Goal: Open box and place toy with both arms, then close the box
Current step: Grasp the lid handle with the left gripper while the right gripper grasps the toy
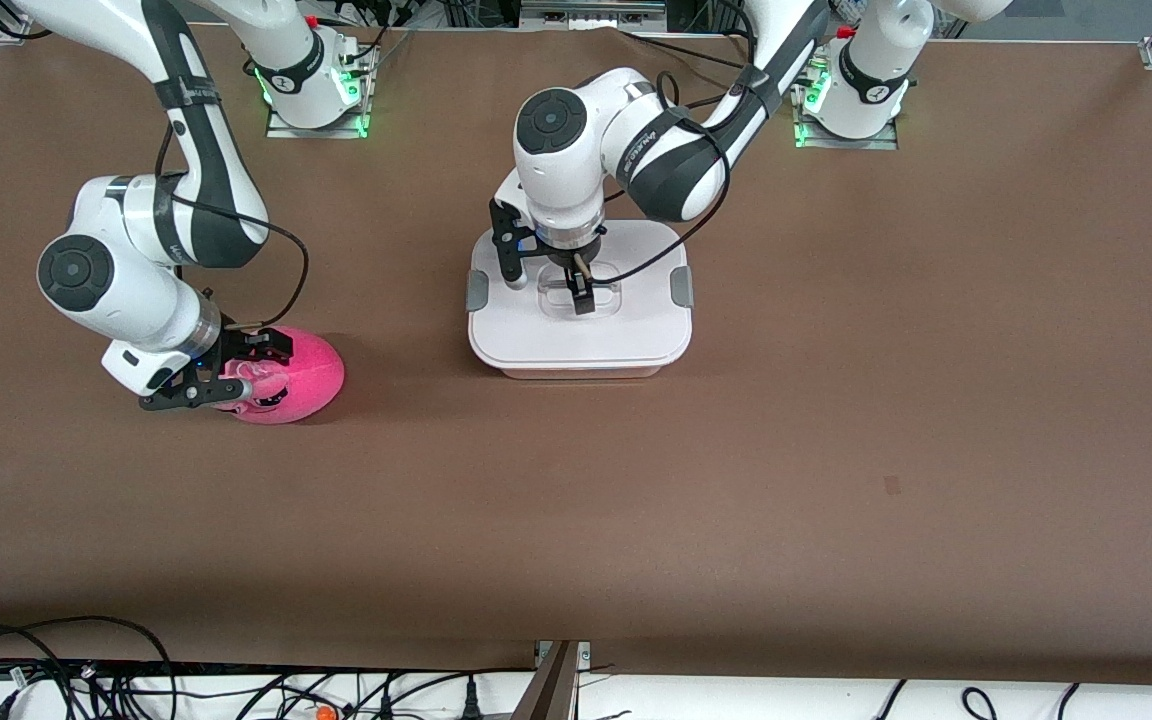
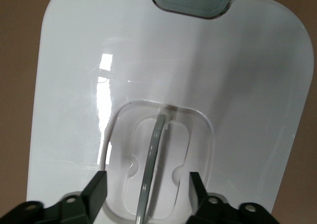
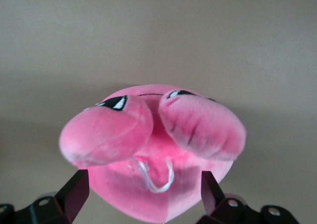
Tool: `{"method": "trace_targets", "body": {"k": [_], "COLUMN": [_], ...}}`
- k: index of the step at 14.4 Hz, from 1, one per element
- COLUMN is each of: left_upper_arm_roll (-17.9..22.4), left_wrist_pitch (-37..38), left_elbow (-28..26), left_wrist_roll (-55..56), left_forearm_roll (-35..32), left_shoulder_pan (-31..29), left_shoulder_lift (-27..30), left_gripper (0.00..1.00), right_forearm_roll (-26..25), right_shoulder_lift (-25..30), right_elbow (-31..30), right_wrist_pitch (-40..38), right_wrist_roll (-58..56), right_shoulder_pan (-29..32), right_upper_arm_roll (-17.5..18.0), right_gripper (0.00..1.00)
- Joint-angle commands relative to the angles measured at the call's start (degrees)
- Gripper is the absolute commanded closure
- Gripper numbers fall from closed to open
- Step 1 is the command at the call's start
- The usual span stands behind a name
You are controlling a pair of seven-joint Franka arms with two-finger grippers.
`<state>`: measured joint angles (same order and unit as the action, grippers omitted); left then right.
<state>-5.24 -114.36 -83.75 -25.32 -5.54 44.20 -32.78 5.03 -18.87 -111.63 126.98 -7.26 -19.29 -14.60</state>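
The box (image 1: pixel 576 335) stands mid-table with its white lid (image 2: pixel 237 85) on and a grey clip (image 1: pixel 681 287) at each end. My left gripper (image 1: pixel 581 293) is down over the lid's recessed handle (image 2: pixel 153 149). It is open in the left wrist view (image 2: pixel 147 189), with one finger on each side of the grey handle bar. The hot-pink toy (image 1: pixel 301 375) lies on the table toward the right arm's end. My right gripper (image 1: pixel 251 372) is at the toy, open, with its fingers flanking the plush (image 3: pixel 153 144) in the right wrist view (image 3: pixel 143 192).
The brown table (image 1: pixel 736 450) spreads wide around the box and the toy. Loose cables (image 1: pixel 86 670) lie past the table edge nearest the front camera. The arm bases (image 1: pixel 316 90) stand along the edge farthest from the front camera.
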Motion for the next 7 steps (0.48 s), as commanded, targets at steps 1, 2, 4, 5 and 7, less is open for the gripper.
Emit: {"method": "trace_targets", "body": {"k": [1,2,4,5,7], "left_upper_arm_roll": [0.32,0.32,0.32,0.32,0.32], "left_wrist_pitch": [0.89,0.89,0.89,0.89,0.89], "left_elbow": [0.17,0.34,0.43,0.52,0.69], "left_wrist_roll": [-1.05,-0.79,-0.87,-0.96,-0.96], "left_forearm_roll": [-1.05,-1.05,-1.05,-1.05,-1.05], "left_shoulder_pan": [0.1,0.19,0.19,0.19,0.1], "left_shoulder_lift": [0.53,0.53,0.53,0.53,0.61], "left_gripper": [1.0,1.0,1.0,1.0,1.0], "right_forearm_roll": [2.53,2.53,2.53,2.53,2.53], "right_shoulder_lift": [-0.82,-0.99,-1.43,-1.52,-1.44], "right_elbow": [-0.35,-0.35,-0.17,0.0,0.27], "right_wrist_pitch": [1.08,0.99,0.99,0.9,0.64], "right_wrist_roll": [-2.67,-2.67,-3.28,-4.5,-6.18], "right_shoulder_pan": [1.01,1.09,1.18,1.97,2.5], "right_upper_arm_roll": [0.27,0.27,0.18,0.18,0.18], "right_gripper": [0.0,0.04,0.39,0.65,1.0]}}
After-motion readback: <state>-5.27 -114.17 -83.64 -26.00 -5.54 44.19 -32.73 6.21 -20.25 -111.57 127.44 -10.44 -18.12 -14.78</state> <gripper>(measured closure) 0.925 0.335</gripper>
